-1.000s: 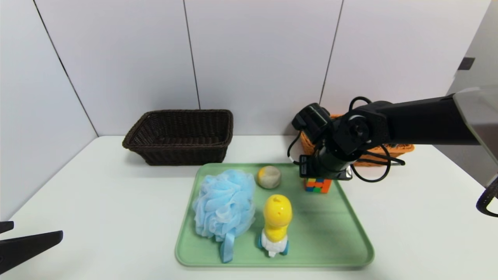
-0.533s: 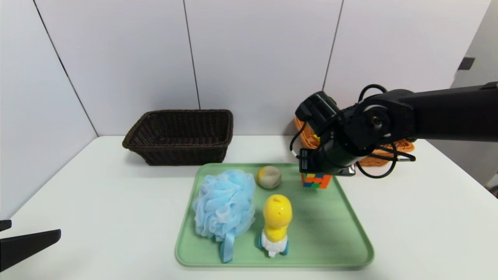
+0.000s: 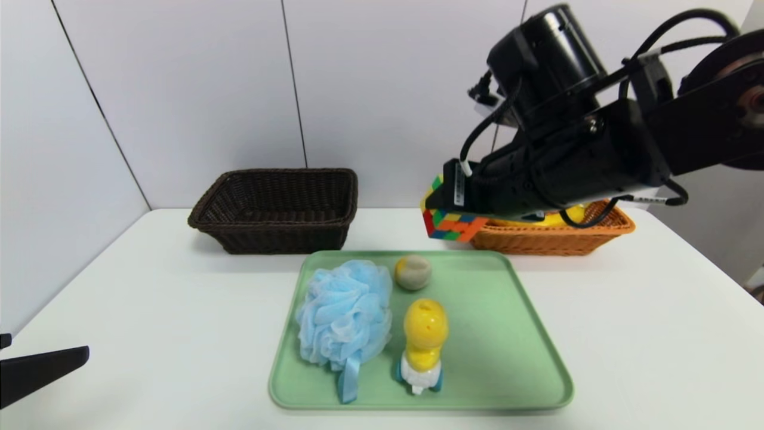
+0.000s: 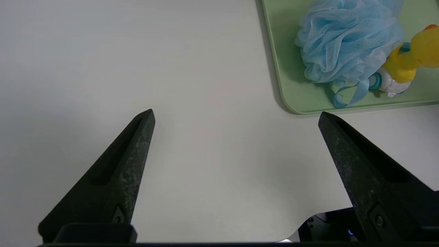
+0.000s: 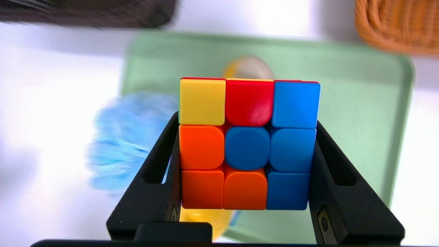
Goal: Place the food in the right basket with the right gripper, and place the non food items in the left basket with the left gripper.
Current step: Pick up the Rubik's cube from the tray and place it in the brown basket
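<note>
My right gripper (image 3: 449, 210) is shut on a multicoloured puzzle cube (image 3: 452, 222), held in the air past the green tray's (image 3: 495, 334) far edge, just left of the orange right basket (image 3: 549, 240). In the right wrist view the cube (image 5: 247, 144) sits squarely between both fingers (image 5: 161, 164) of the right gripper (image 5: 247, 120). On the tray lie a blue bath pouf (image 3: 343, 316), a yellow toy (image 3: 425, 340) and a round grey-yellow ball (image 3: 412, 272). The dark left basket (image 3: 286, 172) stands at the back. My left gripper (image 4: 236, 115) hovers open over bare table, left of the tray.
Something yellow (image 3: 567, 215) lies inside the orange basket. The white table (image 3: 149, 310) is bounded by a wall right behind both baskets. My left gripper (image 3: 42, 370) shows at the near left corner. The pouf (image 4: 343, 44) and toy (image 4: 411, 55) appear in the left wrist view.
The right arm has lifted the puzzle cube off the tray's far right corner, up and slightly left, beside the orange basket. The left arm barely moved.
</note>
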{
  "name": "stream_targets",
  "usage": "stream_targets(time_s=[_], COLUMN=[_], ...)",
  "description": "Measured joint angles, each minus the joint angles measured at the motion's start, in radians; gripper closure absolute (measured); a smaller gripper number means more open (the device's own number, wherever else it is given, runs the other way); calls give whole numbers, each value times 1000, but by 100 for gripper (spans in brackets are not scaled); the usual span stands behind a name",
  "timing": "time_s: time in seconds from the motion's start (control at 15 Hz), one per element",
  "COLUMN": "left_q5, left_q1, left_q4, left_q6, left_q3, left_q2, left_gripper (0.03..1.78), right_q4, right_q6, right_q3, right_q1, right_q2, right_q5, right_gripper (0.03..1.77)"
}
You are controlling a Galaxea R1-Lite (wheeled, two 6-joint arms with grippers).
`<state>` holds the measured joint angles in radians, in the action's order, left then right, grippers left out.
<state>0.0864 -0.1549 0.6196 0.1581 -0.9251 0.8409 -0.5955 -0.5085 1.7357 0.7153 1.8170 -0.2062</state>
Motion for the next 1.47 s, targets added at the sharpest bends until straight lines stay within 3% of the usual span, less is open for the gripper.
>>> stream_targets(time_s=[0.2, 0.4, 0.87, 1.33, 1.47], left_q5=[-3, -2, -39, -64, -69], left_q1=[0, 0, 0, 0, 0], left_q4=[-9, -30, -19, 23, 30], left_q6=[0, 0, -5, -10, -13], left_q3=[-21, -31, -28, -24, -26], left_q2=[0, -8, -30, -45, -47], left_gripper=[12, 12, 12, 12, 12], right_q4=[22, 191, 610, 919, 1019], right_q6=[84, 155, 113, 125, 155], right_q3=[169, 217, 224, 223, 224], right_q1=[35, 50, 47, 50, 51], right_q2=[55, 159, 369, 564, 610], right_q5=[12, 36, 72, 71, 91], right_gripper=[83, 83, 83, 83, 83])
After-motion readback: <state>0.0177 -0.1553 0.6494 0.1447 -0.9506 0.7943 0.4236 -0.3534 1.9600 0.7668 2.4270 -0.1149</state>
